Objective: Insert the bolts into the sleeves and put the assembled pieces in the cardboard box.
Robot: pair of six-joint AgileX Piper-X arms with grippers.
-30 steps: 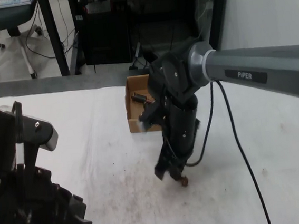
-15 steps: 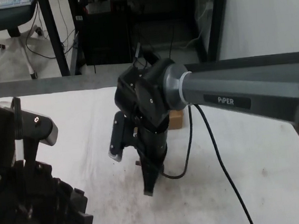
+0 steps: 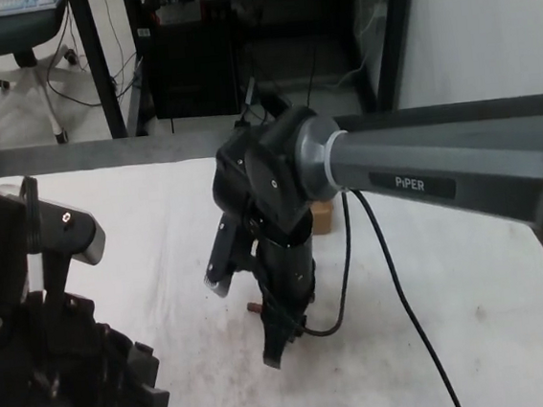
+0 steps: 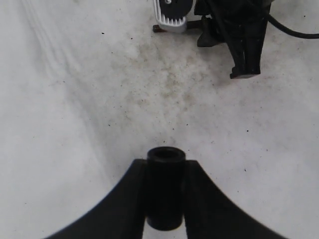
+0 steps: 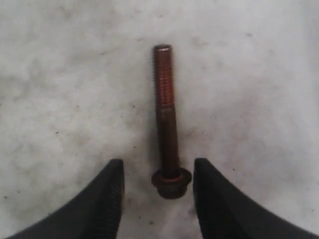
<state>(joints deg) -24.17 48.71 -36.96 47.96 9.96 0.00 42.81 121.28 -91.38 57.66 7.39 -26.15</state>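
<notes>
A reddish-brown bolt (image 5: 167, 124) lies flat on the white bench. Its flanged head sits between the open fingers of my right gripper (image 5: 157, 194), which does not touch it. From above, the right gripper (image 3: 248, 311) points down at mid-bench with the bolt (image 3: 255, 308) between its fingers. My left gripper (image 4: 167, 167) is shut on a black sleeve (image 4: 166, 199), held with its open bore facing the right gripper's fingers (image 4: 244, 50) farther off. The left arm (image 3: 67, 377) stays at the near left. A corner of the cardboard box (image 3: 321, 216) shows behind the right arm.
The bench cloth (image 3: 475, 319) is white with dirty smudges around the middle. A black cable (image 3: 396, 297) trails from the right arm across the bench. Behind the bench are a dark rack (image 3: 200, 56) and an office chair (image 3: 17, 55).
The right arm swung left from beside the box, now covering most of it, and its gripper settled over the bolt. The left arm has barely moved.
</notes>
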